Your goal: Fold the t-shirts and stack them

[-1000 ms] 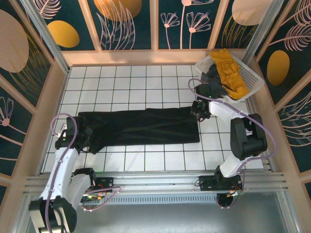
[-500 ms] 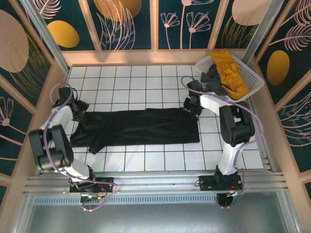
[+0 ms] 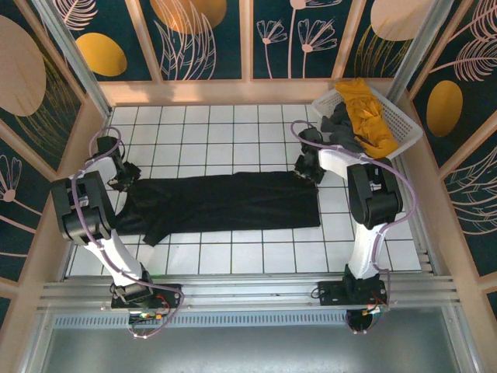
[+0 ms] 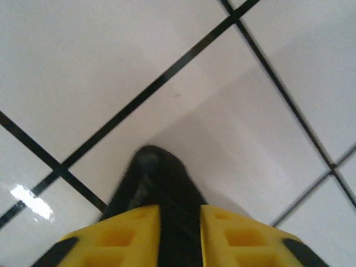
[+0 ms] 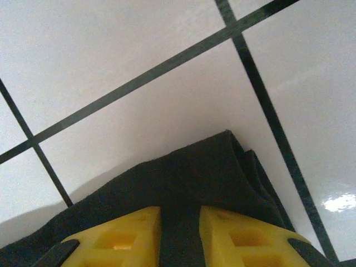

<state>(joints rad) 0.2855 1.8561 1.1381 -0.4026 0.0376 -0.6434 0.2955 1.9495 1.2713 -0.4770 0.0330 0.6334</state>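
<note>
- At the bench's left edge, the left hand [image 4: 179, 225] is part open over one end of the black t-shirt [image 3: 225, 202].
- Toward the right edge, the right hand [image 5: 179, 225] is part open over its other end.
- Between them the shirt lies stretched flat across mid-bench.
- At the far right corner sits a white basket [image 3: 408, 141] holding the yellow t-shirt [image 3: 371, 116] and the grey t-shirt [image 3: 340, 128].

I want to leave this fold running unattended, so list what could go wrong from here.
1. The left gripper is part open over only a small tip of the black t-shirt, so the cloth may slip free when lifted.
2. One sleeve juts toward the near edge, so the fold could come out lopsided.
3. The right gripper is part open at the shirt's other corner close to the basket, so that arm might nudge it.
</note>
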